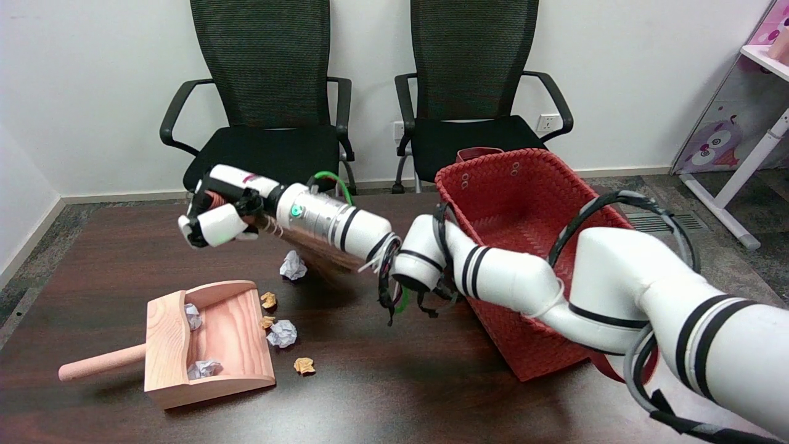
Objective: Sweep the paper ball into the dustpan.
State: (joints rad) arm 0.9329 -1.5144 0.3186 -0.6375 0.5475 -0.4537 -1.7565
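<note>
Head view shows the robot hand point(219, 213) above the far left part of the bench point(382, 382), its fingers curled around what looks like a small brush point(320, 251); the handle is mostly hidden in the grip and the brown bristles blur beneath the forearm, so its shape is hard to make out. Just below the bristles lies one white paper ball point(293, 265). Nearer, another paper ball point(282, 333) sits beside the open mouth of the wooden dustpan point(166, 345), among small tan scraps point(304, 365). Two more white balls already rest inside the dustpan. To the right stands a red woven basket point(524, 185), its near side covered by the arm. Dark wood-grain bench surface fills the foreground. Beyond it, two black mesh chairs point(265, 74) stand with their backs to a white wall, and a pink shelf point(767, 49) is cut off at the right edge.
</note>
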